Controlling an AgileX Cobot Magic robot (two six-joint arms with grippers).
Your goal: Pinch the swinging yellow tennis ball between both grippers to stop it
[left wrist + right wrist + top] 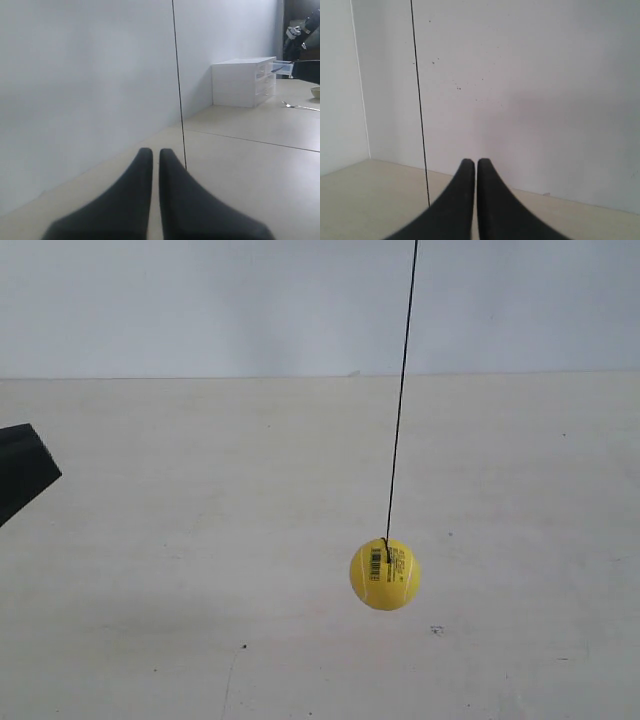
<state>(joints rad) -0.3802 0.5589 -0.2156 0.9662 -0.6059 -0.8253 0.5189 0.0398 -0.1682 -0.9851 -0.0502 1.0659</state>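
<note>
The yellow tennis ball [385, 574], with a barcode-like label near its top, hangs above the beige table on a thin dark string [401, 390] in the exterior view. Only a black tip of the arm at the exterior view's left [22, 470] shows, far from the ball. No arm shows at that view's right. In the left wrist view my left gripper [156, 151] is shut with nothing in it, and the string [178, 85] passes just beside its tips. My right gripper [472, 162] is likewise shut and empty, with the string [419, 100] off to one side. Neither wrist view shows the ball.
A white drawer unit [243, 81] stands against the wall in the left wrist view, with a fork [299, 106] and a bowl's edge [315, 91] on the table beyond it. A pale wall [200, 300] backs the beige table [200, 540].
</note>
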